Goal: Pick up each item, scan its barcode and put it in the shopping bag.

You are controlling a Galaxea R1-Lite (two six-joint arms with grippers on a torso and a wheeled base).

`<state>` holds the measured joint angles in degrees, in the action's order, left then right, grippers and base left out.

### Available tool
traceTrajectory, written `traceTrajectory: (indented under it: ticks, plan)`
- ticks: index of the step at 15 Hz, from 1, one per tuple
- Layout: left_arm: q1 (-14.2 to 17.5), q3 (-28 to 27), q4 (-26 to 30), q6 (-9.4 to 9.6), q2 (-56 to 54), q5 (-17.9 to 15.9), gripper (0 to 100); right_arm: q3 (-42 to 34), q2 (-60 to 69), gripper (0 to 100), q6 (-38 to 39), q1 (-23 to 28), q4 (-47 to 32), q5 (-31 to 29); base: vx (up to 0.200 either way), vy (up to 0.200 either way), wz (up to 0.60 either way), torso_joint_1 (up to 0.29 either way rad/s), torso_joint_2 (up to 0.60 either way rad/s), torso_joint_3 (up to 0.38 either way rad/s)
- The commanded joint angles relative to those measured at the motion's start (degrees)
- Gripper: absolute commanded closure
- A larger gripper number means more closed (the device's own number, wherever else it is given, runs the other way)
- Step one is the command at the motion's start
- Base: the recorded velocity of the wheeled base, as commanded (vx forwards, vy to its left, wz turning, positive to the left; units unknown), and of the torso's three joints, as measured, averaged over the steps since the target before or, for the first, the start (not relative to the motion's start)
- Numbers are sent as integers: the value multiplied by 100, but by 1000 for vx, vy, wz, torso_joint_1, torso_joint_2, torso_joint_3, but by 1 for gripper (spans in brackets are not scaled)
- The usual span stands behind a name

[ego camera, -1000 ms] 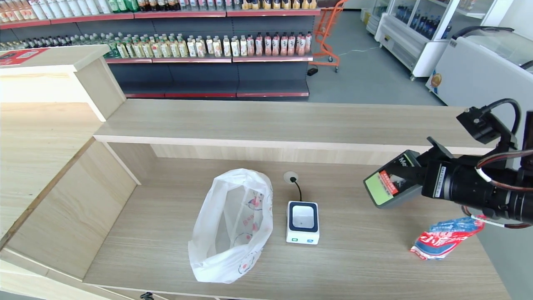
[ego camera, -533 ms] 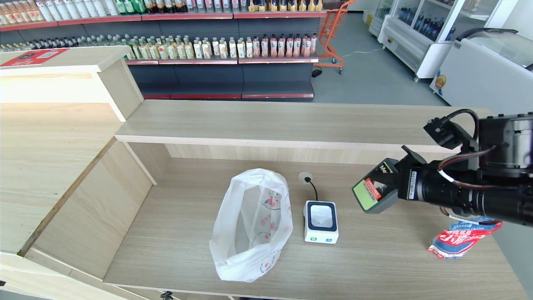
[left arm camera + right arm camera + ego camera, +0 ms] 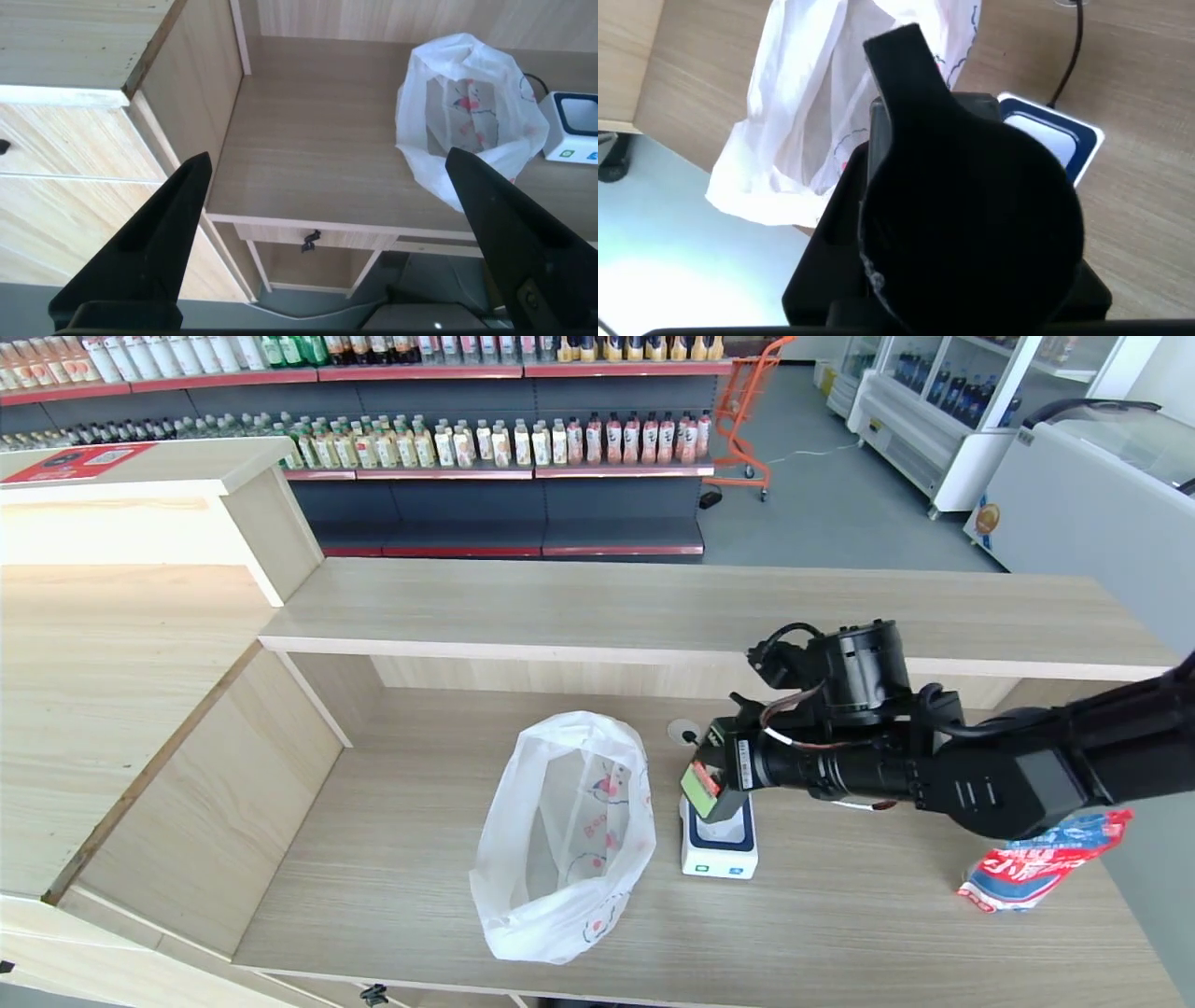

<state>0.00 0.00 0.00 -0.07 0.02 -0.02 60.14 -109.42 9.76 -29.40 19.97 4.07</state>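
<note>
Countertop (image 3: 840, 924): right gripper (image 3: 721, 767) holds pump bottle above scanner (image 3: 717, 864).

Right claw (image 3: 715, 773) holds a pump bottle over the scanner (image 3: 717, 852).
Open bag (image 3: 560, 845) just beside it; packet (image 3: 1038, 864) far right on the worktop (image 3: 840, 929).

The dark pump bottle with a green and red label (image 3: 700, 786), clamped in the right gripper (image 3: 717, 773), covers most of the glass top of the white, dark-framed barcode scanner (image 3: 719, 861). Right of the scanner, the arm overlaps the upper edge of the red and blue snack packet (image 3: 1025, 868). In the right wrist view the bottle's dark top hides part of the scanner (image 3: 1053, 140); the left wrist view's edge cuts the scanner (image 3: 575, 126) off.
</note>
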Motion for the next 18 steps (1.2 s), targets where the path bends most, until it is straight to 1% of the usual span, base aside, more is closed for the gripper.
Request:
traceTrajectory:
  ticks: [1, 3, 4, 6, 8, 9, 10, 15, 16, 18]
  plan:
    - [0, 0, 0, -1, -2, -6, 0, 605, -1301, 100, -282, -338, 192, -12, 0, 0, 0, 0, 0, 0]
    - [0, 0, 0, -1, -2, 2, 0, 1000, -2048, 100, -924, -514, 596, 15, 0, 0, 0, 0, 0, 0]
    - [0, 0, 0, -1, -2, 2, 0, 1325, -2426, 100, -1214, -619, 824, 23, 0, 0, 0, 0, 0, 0]
    - [0, 0, 0, -1, -2, 2, 0, 2116, -3041, 100, -1539, -786, 930, 32, 0, 0, 0, 0, 0, 0]
    - [0, 0, 0, -1, -2, 2, 0, 2652, -3498, 100, -1732, -892, 939, 32, 0, 0, 0, 0, 0, 0]
    - [0, 0, 0, -1, -2, 2, 0, 2775, -3700, 100, -2005, -892, 939, 32, 0, 0, 0, 0, 0, 0]
    - [0, 0, 0, -1, -2, 2, 0, 2846, -3841, 100, -2084, -892, 965, 23, 0, 0, 0, 0, 0, 0]
    - [0, 0, 0, -1, -2, 2, 0, 3338, -4342, 100, -2101, -874, 1167, 23, 0, 0, 0, 0, 0, 0]
    - [0, 0, 0, -1, -2, 2, 0, 3338, -4342, 0, -2101, -874, 1202, 23, 0, 0, 0, 0, 0, 0]
    - [0, 0, 0, -1, -2, 2, 0, 3320, -4166, 0, -1882, -865, 1299, 50, 0, 0, 0, 0, 0, 0]
